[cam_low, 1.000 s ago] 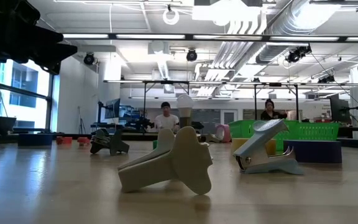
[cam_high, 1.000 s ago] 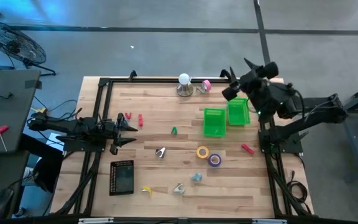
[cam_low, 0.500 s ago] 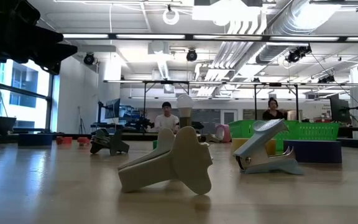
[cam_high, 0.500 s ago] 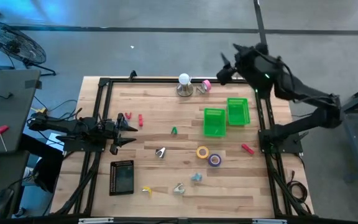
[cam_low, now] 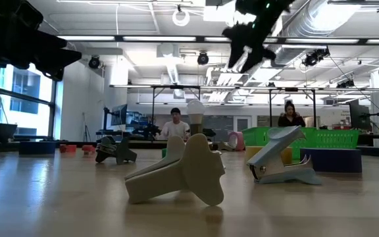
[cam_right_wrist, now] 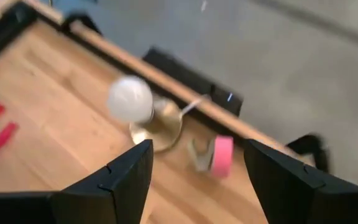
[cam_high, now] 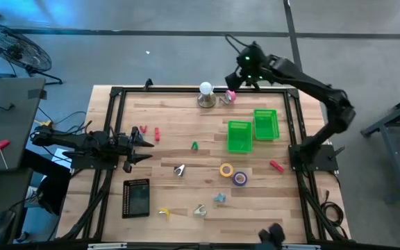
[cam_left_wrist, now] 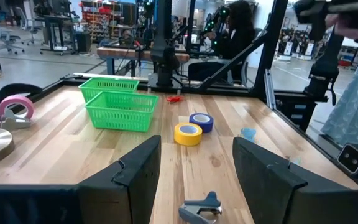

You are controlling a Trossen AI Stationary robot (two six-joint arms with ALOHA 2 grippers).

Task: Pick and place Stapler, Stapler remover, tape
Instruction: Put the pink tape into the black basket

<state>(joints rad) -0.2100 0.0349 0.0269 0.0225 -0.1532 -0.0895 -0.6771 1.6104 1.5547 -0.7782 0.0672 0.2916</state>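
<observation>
From above, the right gripper (cam_high: 233,75) hangs over the table's far edge, close to the pink tape (cam_high: 230,94) and the bulb (cam_high: 205,88); the left gripper (cam_high: 146,144) waits at the left side, jaws parted, empty. Yellow tape (cam_high: 226,169) and purple tape (cam_high: 239,178) lie before two green bins (cam_high: 239,137).

At table height, staple removers (cam_low: 283,157) sit in the foreground.

Past the left wrist, yellow tape (cam_left_wrist: 188,133) touches the purple.

Below the right wrist, open fingers (cam_right_wrist: 120,177) frame the pink tape (cam_right_wrist: 222,155).
</observation>
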